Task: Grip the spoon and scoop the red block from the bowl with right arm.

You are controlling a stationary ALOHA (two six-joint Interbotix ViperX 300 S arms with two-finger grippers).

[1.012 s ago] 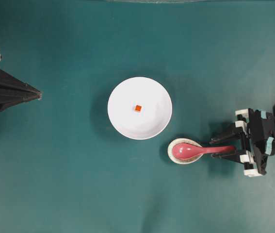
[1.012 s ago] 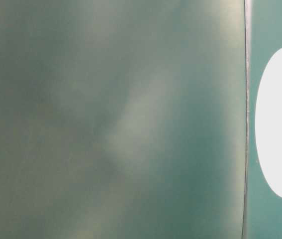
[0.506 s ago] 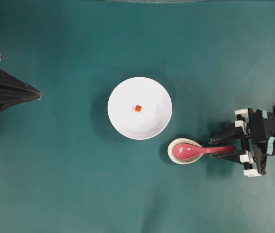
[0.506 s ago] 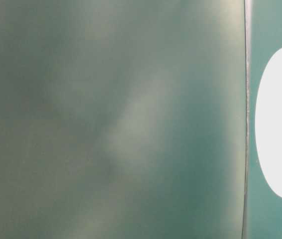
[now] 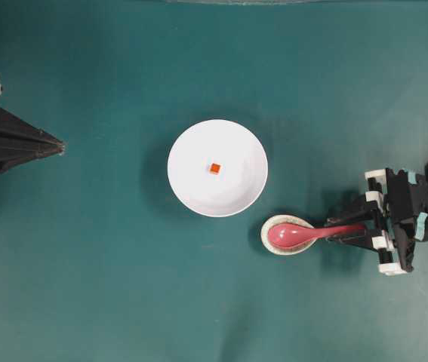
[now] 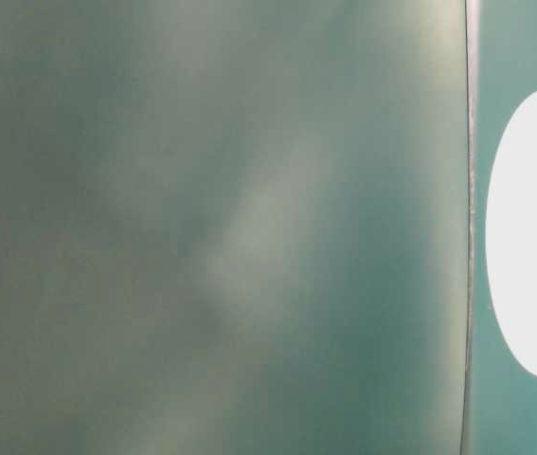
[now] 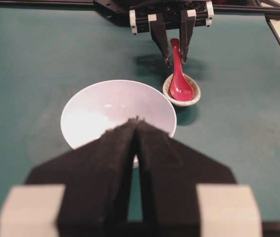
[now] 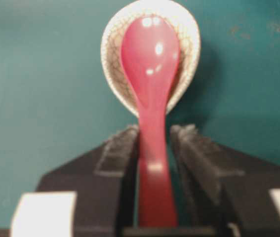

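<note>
The pink-red spoon (image 5: 304, 233) lies with its scoop in a small speckled dish (image 5: 266, 240) and its handle pointing right. My right gripper (image 5: 329, 231) straddles that handle. In the right wrist view the spoon (image 8: 149, 54) runs between the fingers of the right gripper (image 8: 154, 129): the left finger (image 8: 122, 148) touches the handle, and a thin gap shows beside the right one. The red block (image 5: 214, 167) sits in the middle of the white bowl (image 5: 232, 188). My left gripper (image 5: 60, 147) rests shut at the far left, empty.
The speckled dish (image 7: 195, 95) stands just beside the bowl (image 7: 90, 116) on its lower right. Black frame rails (image 7: 56, 3) run along the green table's edges. The table-level view is a blur with a white oval (image 6: 533, 232) at its right.
The right gripper's fingers have drawn in around the spoon handle from a wide stance. Spoon, bowl, block and left arm have not moved.
</note>
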